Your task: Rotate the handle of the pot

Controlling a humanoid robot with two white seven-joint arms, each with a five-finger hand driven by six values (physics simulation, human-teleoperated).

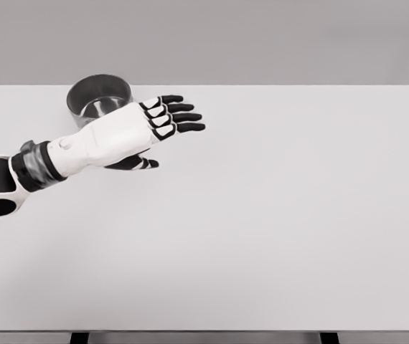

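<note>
A dark grey metal pot (98, 97) stands near the table's back left. Its near right side is covered by my left hand, and no handle shows. My left hand (163, 136) reaches in from the lower left, just in front and to the right of the pot. Its black fingers (179, 117) are stretched out flat toward the right, thumb below, holding nothing. I cannot tell whether the hand touches the pot. My right arm is out of view.
The white table (276, 215) spans the whole view, with its back edge just behind the pot and its front edge near the bottom of the picture. A plain grey wall stands behind it.
</note>
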